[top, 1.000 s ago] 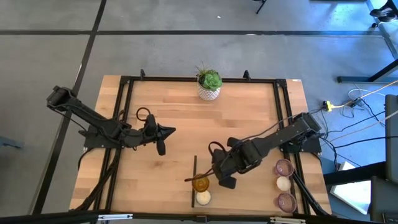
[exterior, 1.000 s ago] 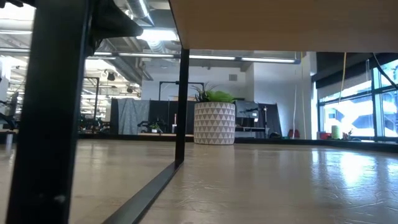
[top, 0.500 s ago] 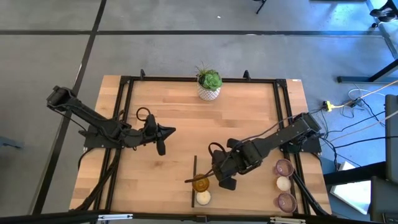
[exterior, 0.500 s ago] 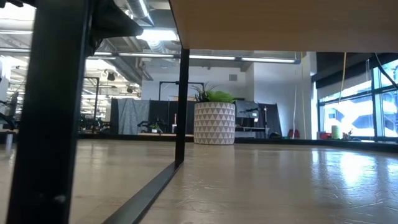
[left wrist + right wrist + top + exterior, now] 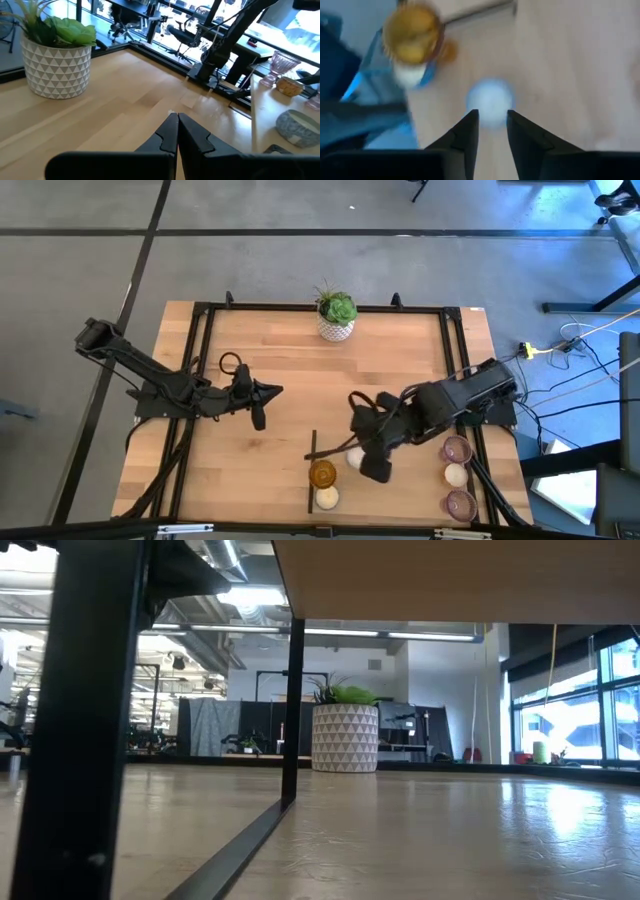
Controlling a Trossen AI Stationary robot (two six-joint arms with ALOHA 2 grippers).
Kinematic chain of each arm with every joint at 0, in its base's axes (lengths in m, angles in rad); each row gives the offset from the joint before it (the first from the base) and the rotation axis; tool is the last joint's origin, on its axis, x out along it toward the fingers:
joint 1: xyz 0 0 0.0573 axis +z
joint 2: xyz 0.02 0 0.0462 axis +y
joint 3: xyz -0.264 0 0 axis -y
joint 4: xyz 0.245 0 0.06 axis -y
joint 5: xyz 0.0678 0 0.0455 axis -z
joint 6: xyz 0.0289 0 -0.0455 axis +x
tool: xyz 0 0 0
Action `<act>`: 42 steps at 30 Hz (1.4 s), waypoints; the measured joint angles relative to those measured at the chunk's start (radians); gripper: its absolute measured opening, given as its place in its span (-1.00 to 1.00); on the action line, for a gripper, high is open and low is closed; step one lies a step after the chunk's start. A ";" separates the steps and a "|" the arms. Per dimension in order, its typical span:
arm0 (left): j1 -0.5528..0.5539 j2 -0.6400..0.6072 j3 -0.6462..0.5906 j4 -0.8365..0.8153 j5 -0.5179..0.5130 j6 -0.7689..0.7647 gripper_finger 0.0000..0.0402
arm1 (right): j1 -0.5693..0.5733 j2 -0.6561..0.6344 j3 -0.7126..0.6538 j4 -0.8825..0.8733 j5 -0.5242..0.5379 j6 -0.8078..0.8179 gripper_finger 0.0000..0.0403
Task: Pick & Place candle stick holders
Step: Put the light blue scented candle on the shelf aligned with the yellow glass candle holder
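A cream-white candle stick holder (image 5: 353, 458) stands on its base on the table, and my right gripper (image 5: 366, 464) hangs partly open well above it. In the right wrist view this holder (image 5: 490, 106) shows blurred beyond the parted fingers (image 5: 467, 131), clear of them. An amber holder (image 5: 322, 474) and another cream one (image 5: 326, 498) stand close by toward the near edge. Two mauve holders (image 5: 457, 448) (image 5: 460, 502) with a cream one (image 5: 455, 474) between them stand at the near right. My left gripper (image 5: 272, 391) waits shut above the table's left half.
A white patterned pot with a green plant (image 5: 337, 317) stands at the middle of the far edge. A black strip (image 5: 312, 452) lies on the wood beside the amber holder. A black frame (image 5: 200, 340) runs along the table's edges. The table's middle is bare wood.
My right gripper has risen and drawn a little toward the table's right and far side. A cream holder that it covered before now shows standing on the table beside the amber one. The left arm has kept still.
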 joint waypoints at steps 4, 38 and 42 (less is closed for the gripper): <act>-0.015 0.000 0.000 0.004 -0.010 0.000 -0.98 | 0.009 0.000 -0.026 -0.070 -0.135 0.053 -0.63; 0.176 -0.133 0.111 -0.053 0.348 -0.059 -0.98 | -0.058 0.007 -0.448 0.287 -0.307 0.087 -1.00; 0.175 -0.133 0.111 -0.054 0.377 -0.060 -0.98 | -0.065 0.006 -0.456 0.298 -0.290 0.090 -1.00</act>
